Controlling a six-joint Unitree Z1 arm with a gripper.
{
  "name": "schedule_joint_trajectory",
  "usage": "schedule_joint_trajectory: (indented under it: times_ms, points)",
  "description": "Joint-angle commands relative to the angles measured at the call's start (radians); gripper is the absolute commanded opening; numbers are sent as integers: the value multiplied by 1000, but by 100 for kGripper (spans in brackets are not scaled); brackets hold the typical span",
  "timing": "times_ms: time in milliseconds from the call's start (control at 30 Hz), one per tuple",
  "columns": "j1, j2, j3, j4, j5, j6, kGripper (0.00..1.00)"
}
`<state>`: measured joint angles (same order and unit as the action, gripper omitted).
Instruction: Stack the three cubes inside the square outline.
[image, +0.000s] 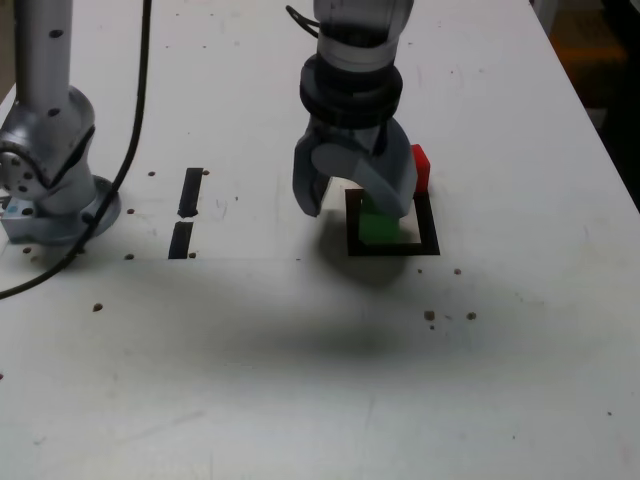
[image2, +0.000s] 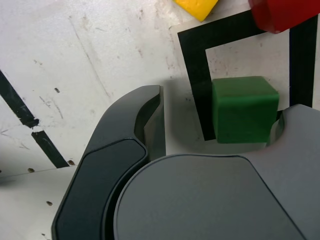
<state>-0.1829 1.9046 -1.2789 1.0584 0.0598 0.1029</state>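
Observation:
The green cube (image: 378, 228) (image2: 245, 107) rests on the table inside the square outline (image: 392, 248) (image2: 195, 65), overlapping one black bar. My gripper (image: 355, 208) (image2: 220, 107) hangs low over it, open, one finger on each side. The cube lies close to one finger (image2: 295, 125) and well apart from the other (image2: 150, 120). The red cube (image: 421, 165) (image2: 282, 12) sits at the outline's far corner, on the exterior view's right. Just outside the outline lies the yellow cube (image2: 197, 6), cut by the wrist view's edge and hidden behind the arm in the exterior view.
Two short black strips (image: 190, 190) (image2: 20, 107) lie on the white table to the exterior view's left of the outline. The arm's base (image: 50, 150) and a black cable (image: 130, 150) stand at the far left. The table's edge runs along the right.

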Motion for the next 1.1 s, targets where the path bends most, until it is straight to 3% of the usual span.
schedule_joint_trajectory:
  times_ms: [0, 400, 867, 1067]
  points:
    - [-7, 14, -4, -9, -6, 3, 85]
    - [-20, 75, -44, -19, -44, 24, 82]
    - [-20, 83, -47, -9, -55, 29, 32]
    - [-20, 75, -56, 7, -47, 29, 26]
